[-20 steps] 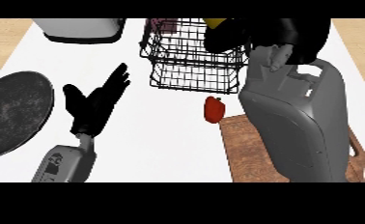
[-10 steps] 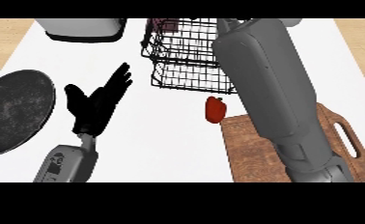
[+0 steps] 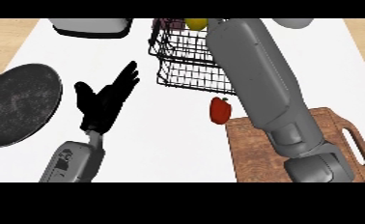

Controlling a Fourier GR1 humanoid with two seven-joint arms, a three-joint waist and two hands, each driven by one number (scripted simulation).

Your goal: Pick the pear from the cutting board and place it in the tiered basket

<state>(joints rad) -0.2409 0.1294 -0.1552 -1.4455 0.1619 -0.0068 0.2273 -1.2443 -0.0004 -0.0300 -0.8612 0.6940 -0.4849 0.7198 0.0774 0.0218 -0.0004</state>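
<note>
Fingers (image 3: 122, 80) on my left hand (image 3: 105, 103) are standing straight and spread, holding nothing, resting upright over the white counter (image 3: 164, 146) left of centre. Right hand isn't showing in the head view; only my right forearm (image 3: 260, 83) is crossing the frame toward the top edge, so I can't tell what those fingers are doing.

Pear (image 3: 196, 23), a yellow shape, is showing at the top of the tiered basket (image 3: 187, 63), partly cut off by the frame, looking like it's in or over the upper tier. Cutting board (image 3: 257, 146) is sitting lower right with no pear on it. Red bell pepper (image 3: 220, 110) is lying just beside the board's far left corner, below the basket.

Judging the step: placing is in hand. Next move calls for confirming the pear is seated in a tier, then clearing the arm without catching the wire.
</note>
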